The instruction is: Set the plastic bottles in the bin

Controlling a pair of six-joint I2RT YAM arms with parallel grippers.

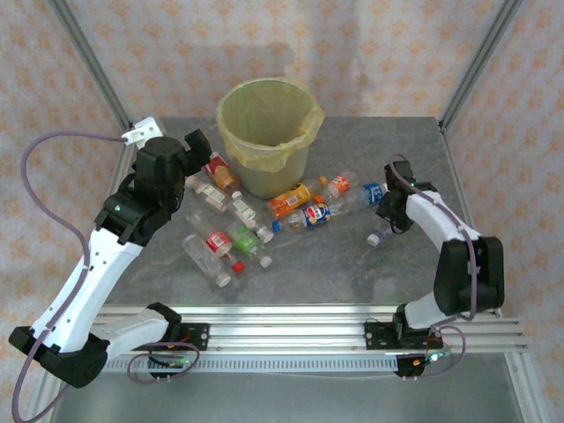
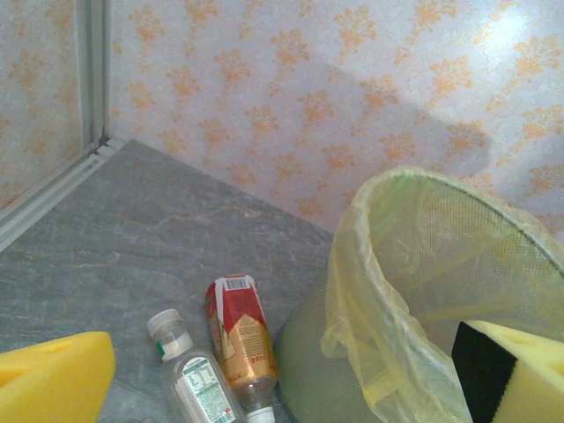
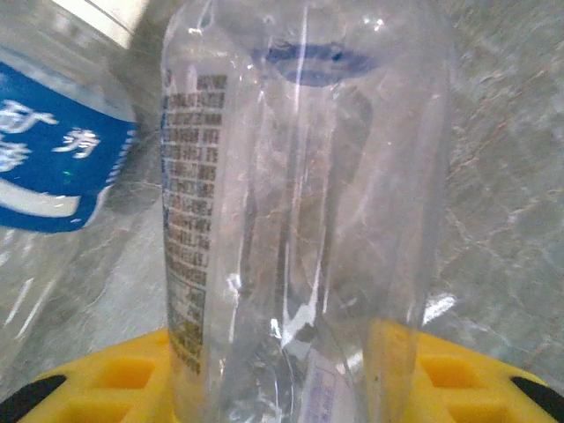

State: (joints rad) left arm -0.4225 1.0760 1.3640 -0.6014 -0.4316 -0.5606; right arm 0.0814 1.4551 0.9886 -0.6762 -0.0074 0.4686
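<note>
Right wrist view: right end effector (image 3: 282,388) sits with its yellow pads pressed on a clear bottle (image 3: 300,194), evidently to lift it. Left end effector (image 1: 196,144) hangs wide apart and empty beside the bin (image 1: 269,167), ready for a pick. Other plastic bottles (image 1: 231,247) lie on the table (image 1: 352,264) around the bin's foot.

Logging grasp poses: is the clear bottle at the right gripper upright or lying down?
Lying down: the clear bottle lies flat on the table, white cap toward the near edge, body within the right gripper.
</note>
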